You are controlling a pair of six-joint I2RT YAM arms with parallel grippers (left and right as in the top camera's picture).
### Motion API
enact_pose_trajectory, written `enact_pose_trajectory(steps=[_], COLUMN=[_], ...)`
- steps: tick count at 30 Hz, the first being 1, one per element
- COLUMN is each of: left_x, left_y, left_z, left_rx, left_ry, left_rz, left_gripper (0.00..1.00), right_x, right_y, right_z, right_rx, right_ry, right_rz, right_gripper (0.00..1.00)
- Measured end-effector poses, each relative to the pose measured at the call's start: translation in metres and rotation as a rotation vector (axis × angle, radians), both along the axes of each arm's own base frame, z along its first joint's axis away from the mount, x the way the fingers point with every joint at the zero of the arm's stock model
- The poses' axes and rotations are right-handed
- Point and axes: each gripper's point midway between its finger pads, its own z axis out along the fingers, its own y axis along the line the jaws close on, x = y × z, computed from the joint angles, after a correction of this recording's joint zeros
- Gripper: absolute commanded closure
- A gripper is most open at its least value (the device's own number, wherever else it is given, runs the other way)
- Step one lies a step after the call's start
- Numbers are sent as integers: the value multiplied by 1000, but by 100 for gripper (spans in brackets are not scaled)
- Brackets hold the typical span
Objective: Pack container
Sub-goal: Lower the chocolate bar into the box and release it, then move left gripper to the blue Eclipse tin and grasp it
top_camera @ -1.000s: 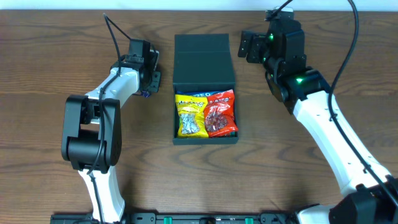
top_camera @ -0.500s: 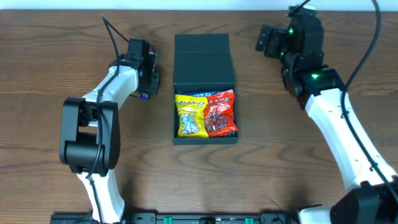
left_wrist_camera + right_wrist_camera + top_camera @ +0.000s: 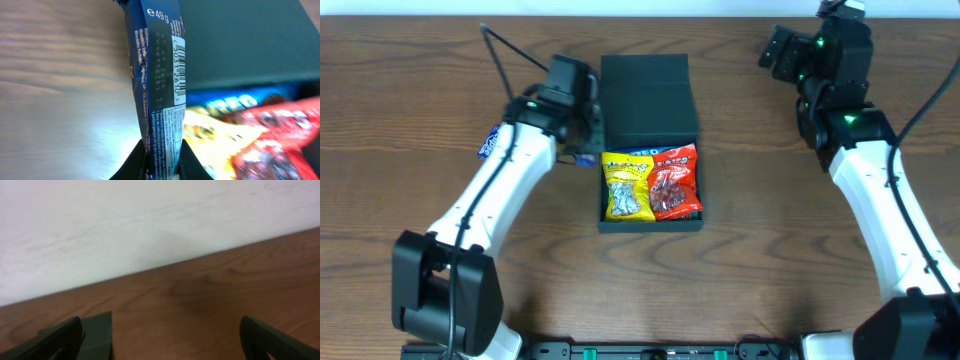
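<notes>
The container [image 3: 602,185] is a dark teal-black box in the table's middle, with its flap lid [image 3: 645,95] lying open behind it. A yellow packet [image 3: 627,187] and a red packet [image 3: 674,182] lie side by side inside. My left gripper [image 3: 584,143] is at the box's back left corner, shut on a dark blue snack packet [image 3: 157,75] with a white barcode. In the left wrist view the packet stands upright between the fingers [image 3: 161,167], beside the lid [image 3: 240,45] and the packets. My right gripper [image 3: 780,50] is open and empty at the far right back, with its fingers [image 3: 160,345] wide apart.
A small blue and white thing [image 3: 490,143] shows beside my left arm. The right wrist view shows bare wood and a white wall [image 3: 150,225] at the table's back edge. A dark teal shape [image 3: 97,335] sits by the right gripper's left finger.
My left gripper has moved right with the blue packet, from left of the lid to the box's back left corner. My right gripper has moved right and back, away from the lid.
</notes>
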Motion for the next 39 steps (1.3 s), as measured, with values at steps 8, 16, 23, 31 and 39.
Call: enact_pose_trajectory(steps=[8, 16, 23, 31, 39], left_x=[-56, -71, -70, -55, 19], left_y=[-50, -37, -37, -26, 68], left_z=[-10, -16, -16, -8, 75], left_rx=[-7, 65, 66, 91, 173], left_ry=[157, 213, 210, 137, -263], left_rz=[-6, 106, 101, 50, 143], left_gripper=[94, 30, 16, 10, 2], right_x=[1, 1, 1, 2, 3], right_y=[-3, -2, -2, -2, 2], right_z=[2, 2, 2, 4, 5], right_rx=[2, 3, 11, 18, 29], right_ry=[-11, -11, -12, -19, -24], right_rz=[-5, -3, -6, -9, 12], right_gripper=[1, 1, 1, 1, 1])
